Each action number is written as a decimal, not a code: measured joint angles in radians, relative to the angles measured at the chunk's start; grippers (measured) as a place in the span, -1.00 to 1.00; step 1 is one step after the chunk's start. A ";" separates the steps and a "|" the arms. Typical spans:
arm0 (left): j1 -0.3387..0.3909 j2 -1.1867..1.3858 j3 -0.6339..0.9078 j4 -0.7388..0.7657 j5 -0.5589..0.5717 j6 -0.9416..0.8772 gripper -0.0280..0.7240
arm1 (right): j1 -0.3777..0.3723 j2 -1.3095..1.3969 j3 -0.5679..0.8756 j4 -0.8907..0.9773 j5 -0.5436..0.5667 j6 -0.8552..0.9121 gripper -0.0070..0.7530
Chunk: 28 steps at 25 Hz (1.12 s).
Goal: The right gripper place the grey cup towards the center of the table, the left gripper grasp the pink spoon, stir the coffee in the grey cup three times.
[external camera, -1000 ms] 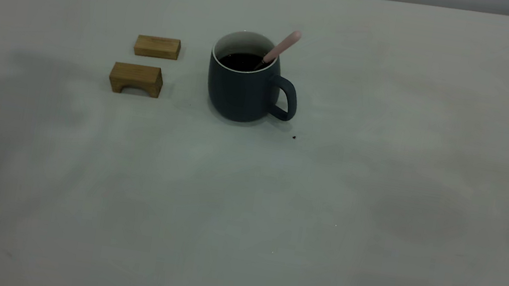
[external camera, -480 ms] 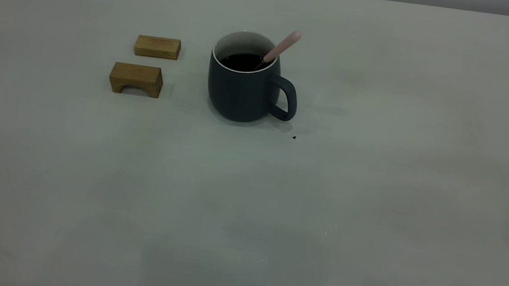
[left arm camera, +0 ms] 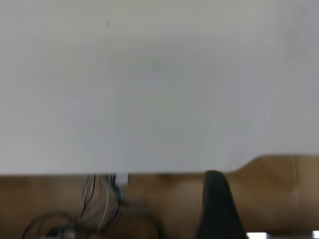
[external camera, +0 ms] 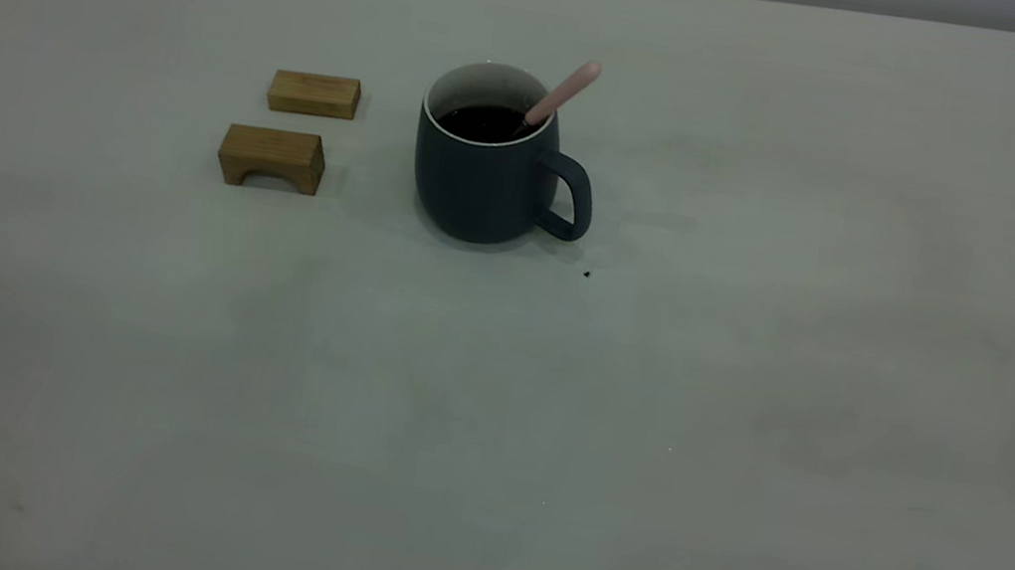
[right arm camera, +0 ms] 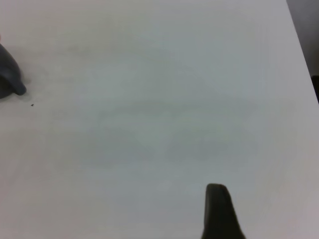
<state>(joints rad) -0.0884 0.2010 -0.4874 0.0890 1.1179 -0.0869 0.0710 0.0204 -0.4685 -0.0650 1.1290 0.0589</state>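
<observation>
The grey cup [external camera: 484,171] stands upright on the table [external camera: 543,451], a little left of centre towards the far side, with its handle pointing right. Dark coffee [external camera: 483,124] fills it partway. The pink spoon [external camera: 564,92] leans in the cup against the right rim, handle up and bowl sunk in the coffee. Neither gripper appears in the exterior view. A black part of my left gripper [left arm camera: 215,209] shows over the table's edge. A black part of my right gripper [right arm camera: 217,211] hangs above bare tabletop, far from the cup [right arm camera: 9,74], with nothing in it.
Two tan wooden blocks lie left of the cup: a flat one [external camera: 314,93] and an arched one [external camera: 272,158] nearer the front. A tiny dark speck [external camera: 587,274] sits by the cup's handle. Cables [left arm camera: 99,204] hang below the table edge.
The broad shadow on the left of the table has faded away. Cup, spoon and blocks have not moved.
</observation>
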 joint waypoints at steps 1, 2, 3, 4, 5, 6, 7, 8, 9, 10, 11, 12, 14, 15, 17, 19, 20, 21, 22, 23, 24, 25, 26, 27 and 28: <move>0.000 -0.026 0.000 -0.001 0.000 0.001 0.60 | 0.000 0.000 0.000 0.000 0.000 0.000 0.39; 0.000 -0.058 0.000 -0.002 0.000 0.001 0.60 | 0.000 0.000 0.000 0.000 0.000 0.000 0.39; 0.001 -0.089 0.000 -0.002 0.000 0.001 0.60 | 0.000 0.000 0.000 0.000 0.000 0.000 0.39; 0.006 -0.114 0.000 -0.003 0.001 0.001 0.60 | 0.000 0.000 0.000 0.000 0.000 0.000 0.39; 0.017 -0.149 0.000 -0.003 0.003 0.001 0.60 | 0.000 0.000 0.000 0.000 0.000 0.000 0.39; 0.026 -0.175 0.000 -0.003 0.005 0.001 0.60 | 0.000 0.000 0.000 0.000 0.000 0.000 0.39; 0.039 -0.200 0.000 -0.003 0.006 0.001 0.60 | 0.000 0.000 0.000 0.000 0.000 0.000 0.39; 0.050 -0.212 0.000 -0.003 0.007 0.001 0.60 | 0.000 0.000 0.000 0.000 0.000 0.000 0.39; 0.062 -0.219 0.000 -0.003 0.007 0.001 0.60 | 0.000 0.000 0.000 0.000 0.000 0.000 0.39; 0.069 -0.220 0.000 -0.003 0.009 0.001 0.60 | 0.000 0.000 0.000 0.000 0.000 0.000 0.39; 0.069 -0.220 0.000 -0.003 0.009 0.001 0.60 | 0.000 0.000 0.000 0.000 0.000 0.000 0.39; 0.069 -0.220 0.000 -0.003 0.009 0.001 0.60 | 0.000 0.000 0.000 0.000 0.000 0.000 0.39; 0.069 -0.220 0.000 -0.003 0.009 0.001 0.60 | 0.000 0.000 0.000 0.000 0.000 0.000 0.39; 0.069 -0.220 0.000 -0.003 0.009 0.001 0.60 | 0.000 0.000 0.000 0.000 0.000 0.000 0.39; 0.069 -0.220 0.000 -0.003 0.009 0.001 0.60 | 0.000 0.000 0.000 0.000 0.000 0.000 0.39; 0.069 -0.220 0.000 -0.003 0.009 0.001 0.60 | 0.000 0.000 0.000 0.000 0.000 0.000 0.39; 0.069 -0.220 0.000 -0.003 0.009 0.001 0.60 | 0.000 0.000 0.000 0.000 0.000 0.000 0.39; 0.069 -0.220 0.000 -0.003 0.009 0.001 0.60 | 0.000 0.000 0.000 0.000 0.000 0.000 0.39; 0.069 -0.220 0.000 -0.003 0.009 0.001 0.60 | 0.000 0.000 0.000 0.000 0.000 0.000 0.39; 0.069 -0.220 0.000 -0.003 0.009 0.001 0.60 | 0.000 0.000 0.000 0.000 0.000 0.000 0.39; 0.069 -0.220 0.000 -0.003 0.009 0.001 0.60 | 0.000 0.000 0.000 0.000 0.000 0.000 0.39; 0.069 -0.220 0.000 -0.003 0.009 0.001 0.60 | 0.000 0.000 0.000 0.000 0.000 0.000 0.39; 0.069 -0.220 0.000 -0.003 0.009 0.001 0.60 | 0.000 0.000 0.000 0.000 0.000 0.000 0.39; 0.069 -0.220 0.000 -0.003 0.009 0.001 0.60 | 0.000 0.000 0.000 0.000 0.000 0.000 0.39; 0.069 -0.220 0.000 -0.003 0.009 0.001 0.60 | 0.000 0.000 0.000 0.000 0.000 0.000 0.39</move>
<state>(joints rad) -0.0196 -0.0188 -0.4874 0.0862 1.1273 -0.0860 0.0710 0.0204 -0.4685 -0.0650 1.1290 0.0589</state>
